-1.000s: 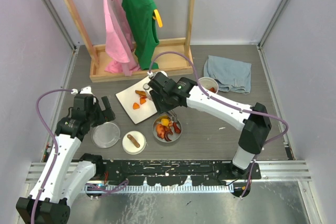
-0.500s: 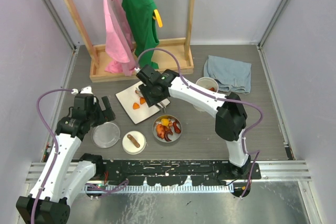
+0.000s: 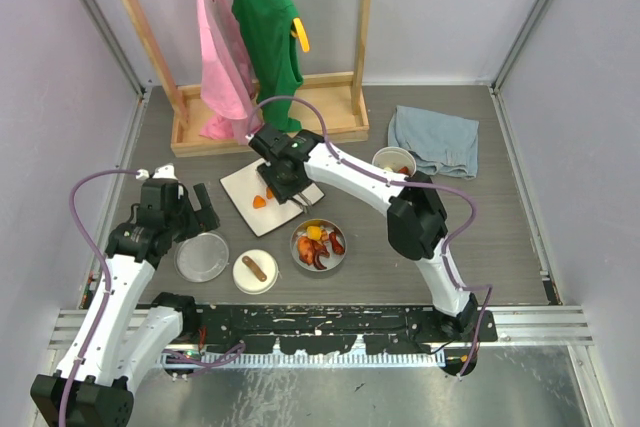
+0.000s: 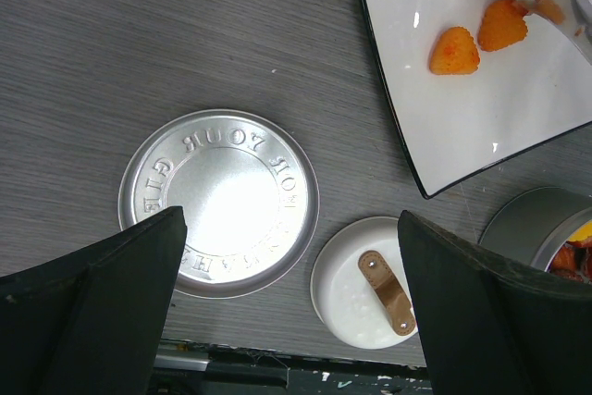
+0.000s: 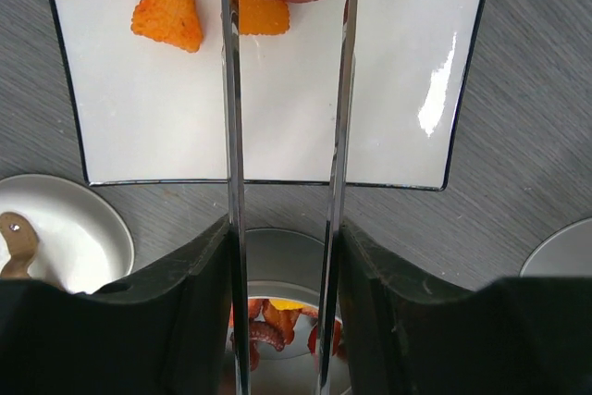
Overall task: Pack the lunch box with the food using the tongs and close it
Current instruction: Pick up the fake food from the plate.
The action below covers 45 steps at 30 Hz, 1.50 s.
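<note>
**Tongs held over the white plate**

The right gripper (image 5: pixel 285 240) is partly closed and presses the tongs (image 5: pixel 232 90) between its fingers. The tips of the tongs reach over the white plate (image 5: pixel 398 90), at the orange and red food pieces (image 5: pixel 168 12) lying on it. The wide tin (image 3: pixel 318 245), with food inside, stands just beside the plate's near edge. The left gripper (image 4: pixel 291 219) holds nothing, jaws wide apart, above the flat lid (image 4: pixel 219 201), left of the plate.
</note>
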Each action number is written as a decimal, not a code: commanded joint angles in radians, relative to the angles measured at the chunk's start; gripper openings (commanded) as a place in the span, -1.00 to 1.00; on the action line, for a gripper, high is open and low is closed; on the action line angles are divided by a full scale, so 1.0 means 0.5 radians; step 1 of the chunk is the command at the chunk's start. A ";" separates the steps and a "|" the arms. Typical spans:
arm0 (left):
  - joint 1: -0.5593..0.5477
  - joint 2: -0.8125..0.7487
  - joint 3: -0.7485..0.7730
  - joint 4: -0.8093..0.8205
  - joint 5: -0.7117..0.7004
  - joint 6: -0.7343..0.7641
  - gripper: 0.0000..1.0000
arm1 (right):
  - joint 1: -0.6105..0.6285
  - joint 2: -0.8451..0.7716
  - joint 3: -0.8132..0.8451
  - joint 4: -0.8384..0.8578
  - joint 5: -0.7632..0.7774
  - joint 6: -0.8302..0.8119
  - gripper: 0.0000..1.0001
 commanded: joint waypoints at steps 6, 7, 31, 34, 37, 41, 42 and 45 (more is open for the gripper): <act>0.008 -0.018 0.005 0.091 -0.008 0.014 0.96 | -0.005 0.038 0.208 -0.039 0.033 -0.080 -0.07; 0.008 -0.017 0.005 0.090 -0.008 0.014 0.96 | -0.005 0.043 0.214 -0.042 0.033 -0.077 -0.09; 0.007 -0.013 0.005 0.091 -0.009 0.014 0.96 | -0.014 0.134 0.306 -0.163 0.101 -0.081 -0.17; 0.007 -0.011 0.005 0.091 -0.010 0.014 0.96 | -0.014 0.147 0.330 -0.188 0.104 -0.096 -0.17; 0.007 -0.008 0.004 0.089 -0.007 0.014 0.96 | -0.012 0.176 0.365 -0.230 0.097 -0.112 -0.11; 0.008 -0.005 0.004 0.091 -0.007 0.013 0.96 | -0.007 0.209 0.414 -0.277 0.096 -0.126 -0.10; 0.007 -0.005 0.003 0.091 -0.005 0.014 0.96 | -0.005 0.209 0.420 -0.280 0.103 -0.126 -0.10; 0.007 -0.005 0.005 0.090 -0.003 0.014 0.96 | -0.005 0.212 0.442 -0.305 0.135 -0.119 -0.12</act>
